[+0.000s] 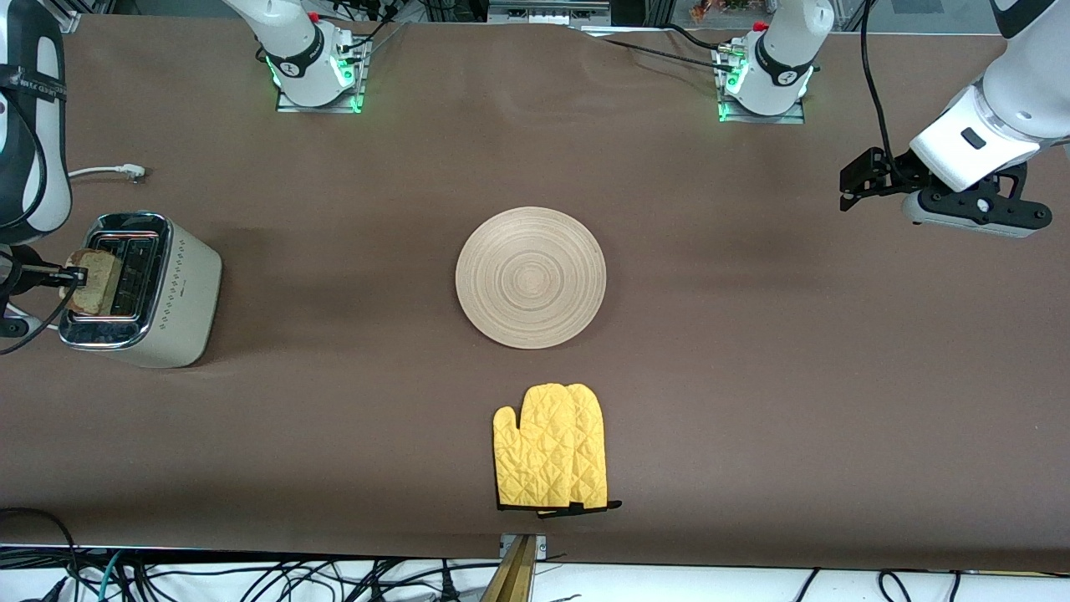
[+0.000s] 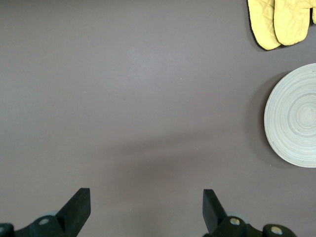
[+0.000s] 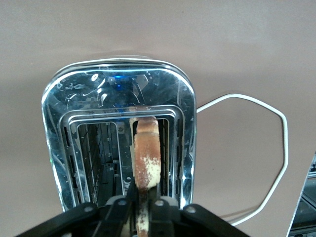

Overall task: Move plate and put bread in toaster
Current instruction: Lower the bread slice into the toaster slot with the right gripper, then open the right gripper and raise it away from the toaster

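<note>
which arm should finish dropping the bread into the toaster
The right. Its gripper is over the toaster, fingers around the bread standing in a slot. The left gripper waits open over bare table at the left arm's end.

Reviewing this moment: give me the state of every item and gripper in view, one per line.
plate: flat on the table, empty.
bread: upright, partly down in a toaster slot, pinched by the right gripper.
toaster: upright, other slot empty.
oven mitt: lying flat, nearer the front camera than the plate.
left gripper: open, empty, waiting over bare table.
</note>
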### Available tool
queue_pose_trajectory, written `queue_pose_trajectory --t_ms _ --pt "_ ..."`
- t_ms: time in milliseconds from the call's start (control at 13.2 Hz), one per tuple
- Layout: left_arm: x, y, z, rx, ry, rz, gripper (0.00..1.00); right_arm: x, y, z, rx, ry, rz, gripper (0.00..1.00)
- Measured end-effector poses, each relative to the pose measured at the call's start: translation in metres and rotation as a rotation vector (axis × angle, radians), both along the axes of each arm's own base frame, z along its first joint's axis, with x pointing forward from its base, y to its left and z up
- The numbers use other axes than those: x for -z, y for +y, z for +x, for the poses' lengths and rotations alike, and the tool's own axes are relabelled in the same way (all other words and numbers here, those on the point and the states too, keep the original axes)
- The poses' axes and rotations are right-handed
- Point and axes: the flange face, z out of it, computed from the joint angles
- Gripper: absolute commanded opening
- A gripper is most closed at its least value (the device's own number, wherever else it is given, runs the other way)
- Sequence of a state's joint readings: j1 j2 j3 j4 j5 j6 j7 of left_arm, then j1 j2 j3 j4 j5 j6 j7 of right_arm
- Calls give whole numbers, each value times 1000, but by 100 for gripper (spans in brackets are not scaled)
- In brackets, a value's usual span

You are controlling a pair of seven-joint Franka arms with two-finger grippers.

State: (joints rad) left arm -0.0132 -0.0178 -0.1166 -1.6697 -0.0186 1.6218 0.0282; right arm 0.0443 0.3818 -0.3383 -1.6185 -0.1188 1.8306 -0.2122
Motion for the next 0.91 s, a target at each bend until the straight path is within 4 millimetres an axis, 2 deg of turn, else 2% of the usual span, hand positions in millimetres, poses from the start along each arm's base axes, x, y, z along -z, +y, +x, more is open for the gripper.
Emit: queue_pose_trajectory --t_ms 303,531,682,910 --pt "0 0 0 0 0 0 100 -8 5 6 -1 -32 16 100" --pt "0 0 0 0 0 0 100 -34 14 12 7 -57 54 100" --pt "0 0 0 1 0 0 100 -57 39 19 -19 -60 90 100" --pt "0 -1 0 1 0 0 100 -73 98 30 -106 -64 141 100"
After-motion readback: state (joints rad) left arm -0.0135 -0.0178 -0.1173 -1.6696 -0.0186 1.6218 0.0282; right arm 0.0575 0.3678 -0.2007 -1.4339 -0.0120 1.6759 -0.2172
